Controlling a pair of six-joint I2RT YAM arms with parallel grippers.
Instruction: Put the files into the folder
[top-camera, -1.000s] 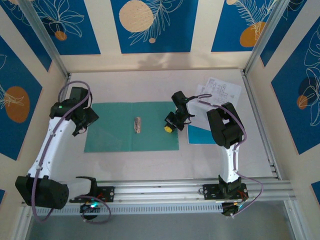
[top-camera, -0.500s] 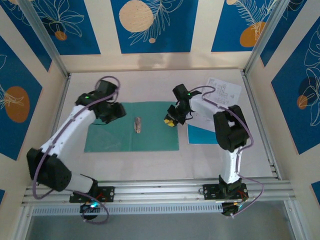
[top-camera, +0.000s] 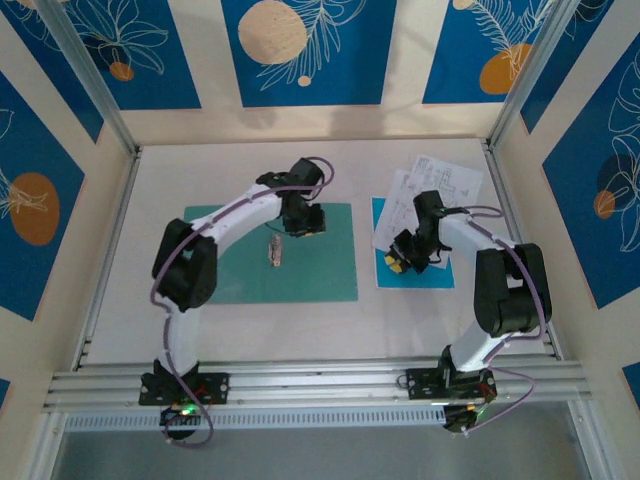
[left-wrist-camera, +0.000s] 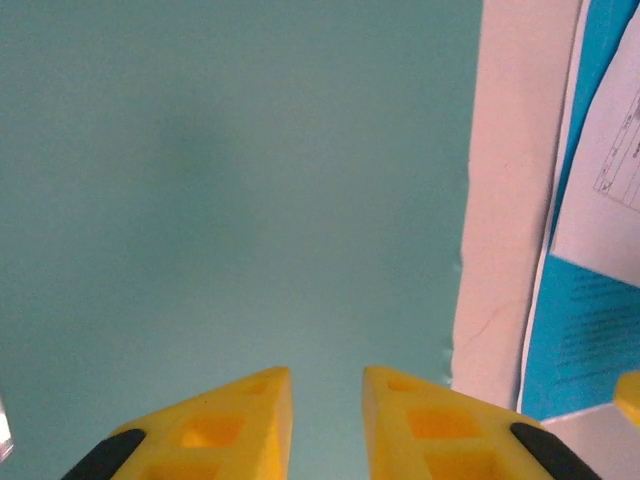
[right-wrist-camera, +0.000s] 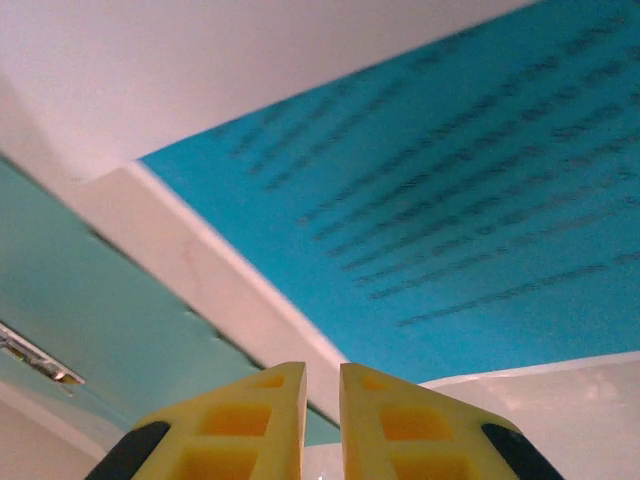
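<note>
The teal-green folder lies open and flat on the table, a metal clip at its spine. My left gripper hovers low over the folder's right leaf, slightly open with nothing between its fingers. Right of the folder lies the cyan-blue sheet, with the white printed sheets overlapping its far part. My right gripper sits at the cyan sheet's near left edge, its fingers almost touching and holding nothing.
A narrow strip of bare table separates the folder's right edge from the cyan sheet. A metal rail runs along the near edge. Frame posts and patterned walls enclose the table on three sides.
My left arm has swung right, from the folder's left edge to over its right leaf. My right gripper has moved right, off the folder's right edge and onto the cyan sheet.
</note>
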